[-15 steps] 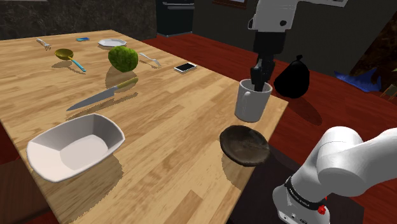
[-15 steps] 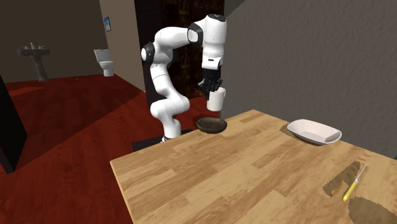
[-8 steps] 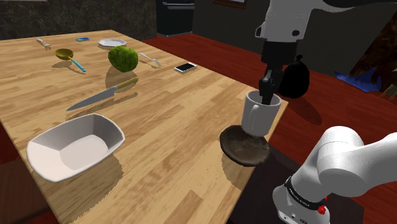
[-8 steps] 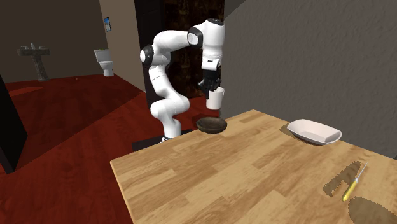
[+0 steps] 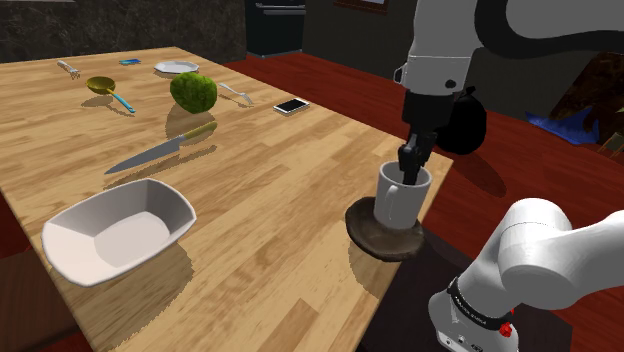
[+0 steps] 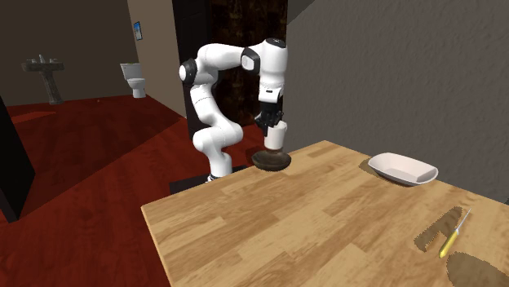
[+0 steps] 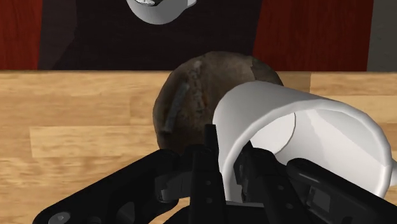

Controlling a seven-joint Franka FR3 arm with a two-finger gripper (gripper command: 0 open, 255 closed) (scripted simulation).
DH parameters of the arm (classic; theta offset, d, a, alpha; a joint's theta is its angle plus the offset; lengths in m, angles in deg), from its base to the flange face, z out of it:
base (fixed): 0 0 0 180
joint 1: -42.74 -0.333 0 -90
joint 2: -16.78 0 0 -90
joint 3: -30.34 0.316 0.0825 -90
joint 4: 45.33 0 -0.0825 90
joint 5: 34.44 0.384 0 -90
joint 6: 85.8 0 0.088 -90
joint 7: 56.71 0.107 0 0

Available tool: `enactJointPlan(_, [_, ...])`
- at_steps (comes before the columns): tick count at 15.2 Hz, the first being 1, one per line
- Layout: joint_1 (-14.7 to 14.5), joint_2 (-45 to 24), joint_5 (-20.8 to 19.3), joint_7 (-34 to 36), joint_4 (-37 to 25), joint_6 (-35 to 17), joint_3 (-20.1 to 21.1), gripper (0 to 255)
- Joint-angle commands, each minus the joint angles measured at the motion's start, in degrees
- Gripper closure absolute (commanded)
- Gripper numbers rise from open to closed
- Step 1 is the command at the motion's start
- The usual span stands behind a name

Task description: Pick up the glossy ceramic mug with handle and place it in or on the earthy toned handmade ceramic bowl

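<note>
A white glossy mug [image 5: 401, 200] with a handle is held upright with its base just above the dark brown, rough bowl [image 5: 378, 235] near the table edge by the stand. My black gripper [image 5: 410, 166] comes from above and is shut on the mug's rim, one finger inside and one outside. In the second exterior view the mug [image 6: 277, 138] sits over the bowl [image 6: 271, 161] under the gripper [image 6: 272, 122]. In the wrist view the fingers [image 7: 207, 167] clasp the mug [image 7: 305, 137] wall, with the bowl [image 7: 203, 89] beyond it.
A white rectangular dish [image 5: 115, 232], a knife [image 5: 160, 148], a green round fruit [image 5: 193, 91], a phone [image 5: 292, 105] and a spoon [image 5: 105, 90] lie on the wooden table [image 5: 270, 200]. A black rounded object [image 5: 462, 122] sits on the floor behind the arm.
The gripper has carried the mug from above the table toward the stand and down. The mug is now just above the brown bowl, still gripped.
</note>
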Motion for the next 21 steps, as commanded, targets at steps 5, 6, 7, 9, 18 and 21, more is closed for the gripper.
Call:
enactJointPlan(5, [-0.1, 1.0, 0.5, -0.5, 5.4, -4.4, 0.6, 255])
enactJointPlan(6, [-0.2, 1.0, 0.5, -0.6, 6.0, -5.0, 0.6, 255])
enactJointPlan(7, [-0.2, 1.0, 0.5, -0.6, 6.0, -5.0, 0.6, 255])
enactJointPlan(9, [-0.2, 1.0, 0.5, -0.6, 6.0, -5.0, 0.6, 255])
enactJointPlan(18, [-0.2, 1.0, 0.5, -0.6, 6.0, -5.0, 0.6, 0])
enactJointPlan(21, [0.0, 0.3, 0.2, -0.5, 3.8, -3.4, 0.3, 0])
